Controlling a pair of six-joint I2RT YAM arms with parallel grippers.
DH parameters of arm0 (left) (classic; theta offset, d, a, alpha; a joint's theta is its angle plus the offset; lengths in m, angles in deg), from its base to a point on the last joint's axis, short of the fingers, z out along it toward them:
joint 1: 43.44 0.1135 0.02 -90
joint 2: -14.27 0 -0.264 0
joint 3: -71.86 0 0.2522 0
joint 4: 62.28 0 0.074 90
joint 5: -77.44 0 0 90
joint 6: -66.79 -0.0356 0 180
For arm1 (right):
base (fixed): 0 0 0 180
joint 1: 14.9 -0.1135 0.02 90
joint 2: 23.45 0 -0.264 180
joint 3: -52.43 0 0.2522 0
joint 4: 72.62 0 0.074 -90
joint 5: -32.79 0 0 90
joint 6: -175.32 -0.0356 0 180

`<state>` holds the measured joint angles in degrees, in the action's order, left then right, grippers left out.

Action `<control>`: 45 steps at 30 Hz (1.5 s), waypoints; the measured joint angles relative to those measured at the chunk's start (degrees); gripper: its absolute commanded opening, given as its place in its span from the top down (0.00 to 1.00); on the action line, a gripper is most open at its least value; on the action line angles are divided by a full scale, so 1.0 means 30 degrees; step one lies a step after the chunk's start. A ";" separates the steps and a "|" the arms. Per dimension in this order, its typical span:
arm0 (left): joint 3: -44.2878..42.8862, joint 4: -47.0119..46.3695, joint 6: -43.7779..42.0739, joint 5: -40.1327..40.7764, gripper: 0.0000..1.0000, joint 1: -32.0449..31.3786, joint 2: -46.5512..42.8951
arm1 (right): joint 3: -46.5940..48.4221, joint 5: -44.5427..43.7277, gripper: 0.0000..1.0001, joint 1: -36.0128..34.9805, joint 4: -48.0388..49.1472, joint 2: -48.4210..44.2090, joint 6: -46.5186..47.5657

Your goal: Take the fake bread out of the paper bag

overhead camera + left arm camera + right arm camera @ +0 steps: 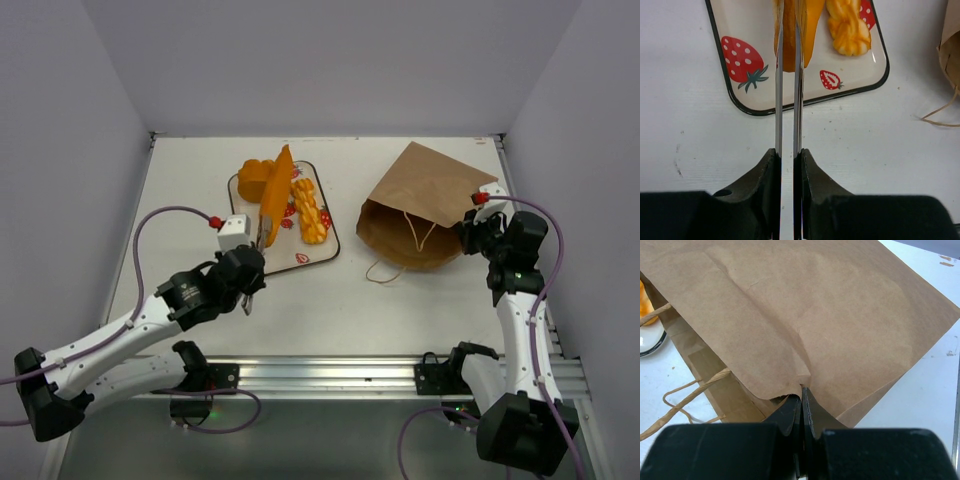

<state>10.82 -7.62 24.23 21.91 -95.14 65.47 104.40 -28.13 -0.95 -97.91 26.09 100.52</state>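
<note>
My left gripper is shut on the silver metal tongs, whose two arms run forward between my fingers. The tongs pinch the long orange baguette, which stands tilted over the strawberry tray; it also shows in the left wrist view. A braided loaf and another orange bread lie on the tray. The brown paper bag lies on its side to the right. My right gripper is shut on the bag's upper edge. The bag's inside is visible.
The bag's twisted paper handles trail onto the table toward me; they also show in the right wrist view. The tray's black rim lies just ahead of my left fingers. White walls close the table on three sides.
</note>
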 measured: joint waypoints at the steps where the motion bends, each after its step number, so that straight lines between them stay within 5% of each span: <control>1: 0.0444 -0.0182 0.0000 -0.0117 1.00 0.0029 -0.0153 | 0.0000 0.0000 1.00 0.0000 0.0000 0.0000 -0.0007; 20: 0.3271 -0.2135 -0.0007 -0.1734 1.00 0.0087 -0.0255 | 0.0000 0.0080 1.00 0.0095 0.0000 -0.0022 -0.0007; 30: 0.3548 -0.2273 0.0058 -0.1909 0.64 0.0109 -0.0313 | 0.0000 0.0138 1.00 0.0124 0.0000 -0.0022 0.0000; 45: 0.3548 -0.2557 0.0036 -0.2863 0.53 0.0109 -0.0452 | 0.0000 0.0153 1.00 0.0124 0.0000 -0.0022 -0.0007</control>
<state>21.46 -15.29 24.34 13.32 -94.81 64.11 104.40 -27.67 -0.57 -97.91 26.02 100.50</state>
